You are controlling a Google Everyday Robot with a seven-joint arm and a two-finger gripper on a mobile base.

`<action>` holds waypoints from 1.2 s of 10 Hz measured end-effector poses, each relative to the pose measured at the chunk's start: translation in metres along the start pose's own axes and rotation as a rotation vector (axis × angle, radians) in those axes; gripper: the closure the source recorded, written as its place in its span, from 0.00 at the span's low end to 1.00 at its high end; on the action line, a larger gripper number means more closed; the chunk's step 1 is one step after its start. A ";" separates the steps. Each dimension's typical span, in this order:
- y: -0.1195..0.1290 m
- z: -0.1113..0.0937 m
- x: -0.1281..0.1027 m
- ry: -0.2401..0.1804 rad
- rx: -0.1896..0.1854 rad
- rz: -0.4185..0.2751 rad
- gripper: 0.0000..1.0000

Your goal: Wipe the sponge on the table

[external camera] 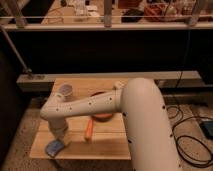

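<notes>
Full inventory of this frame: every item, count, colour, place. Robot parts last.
table: 1, light wood planks, centre of view
sponge: 1, light blue, table's near-left corner
stick: 1, orange, carrot-like, on the table right of the sponge
bowl: 1, orange, mid-table, mostly hidden behind the arm
cup: 1, white, far-left part of the table
ledge: 1, grey, behind the table
cables: several, dark, on the floor at right
arm: 1, white, reaching left across the table
gripper: 1, pale, directly over the sponge
</notes>
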 end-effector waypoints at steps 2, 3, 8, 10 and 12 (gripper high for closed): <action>0.020 -0.003 0.022 0.010 -0.004 0.065 0.59; 0.023 -0.003 0.030 0.010 -0.003 0.087 0.59; 0.041 -0.007 0.091 -0.006 0.035 0.233 0.59; 0.030 -0.015 0.112 -0.006 0.061 0.267 0.59; 0.021 -0.022 0.133 0.001 0.073 0.293 0.59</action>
